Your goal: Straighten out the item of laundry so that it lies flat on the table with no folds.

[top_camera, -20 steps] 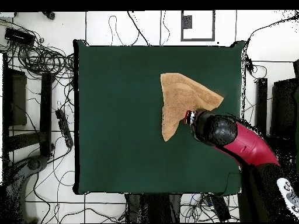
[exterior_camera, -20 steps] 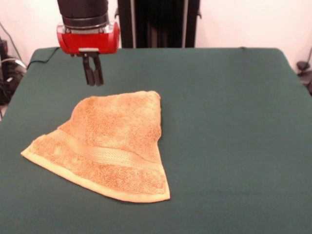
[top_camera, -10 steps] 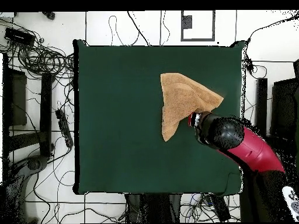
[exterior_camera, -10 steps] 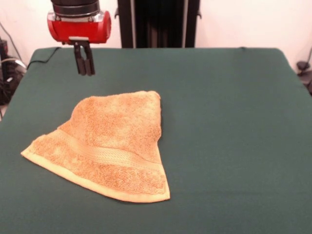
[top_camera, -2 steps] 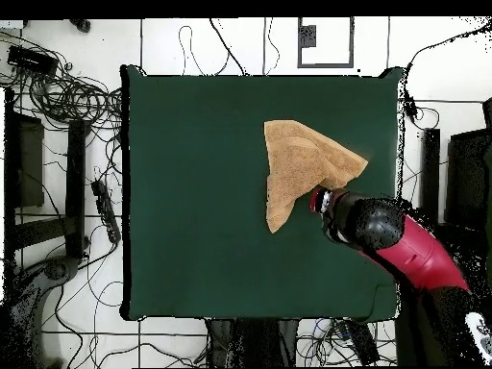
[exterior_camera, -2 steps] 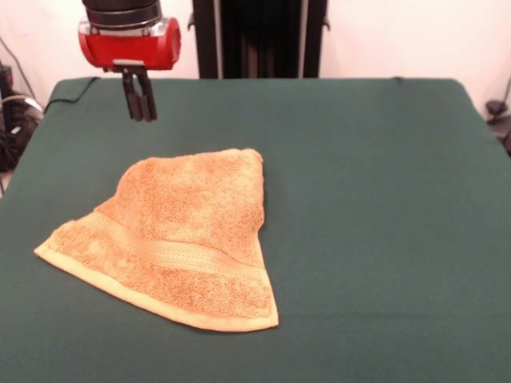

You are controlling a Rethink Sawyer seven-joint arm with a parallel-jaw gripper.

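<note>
Robotics lab. Green-clothed table (top_camera, -2 steps: pixel 192 240) on pale tiled floor (top_camera, -2 steps: pixel 442 58); tangled cables (top_camera, -2 steps: pixel 67 96) at 10 o'clock of table in overhead view; black equipment (top_camera, -2 steps: pixel 24 163) at 9 o'clock; red-and-black robot arm (top_camera, -2 steps: pixel 413 250) at 4 o'clock; plain white wall (exterior_camera, -2 steps: pixel 399 36) behind.

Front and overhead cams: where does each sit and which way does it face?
Front view: across the table, facing the robot; red wrist and gripper, fingers together, hang above the towel.
Overhead view: above, looking straight down; red arm enters from lower right, gripper beside the towel.
Shared: towel, table, gripper.
</note>
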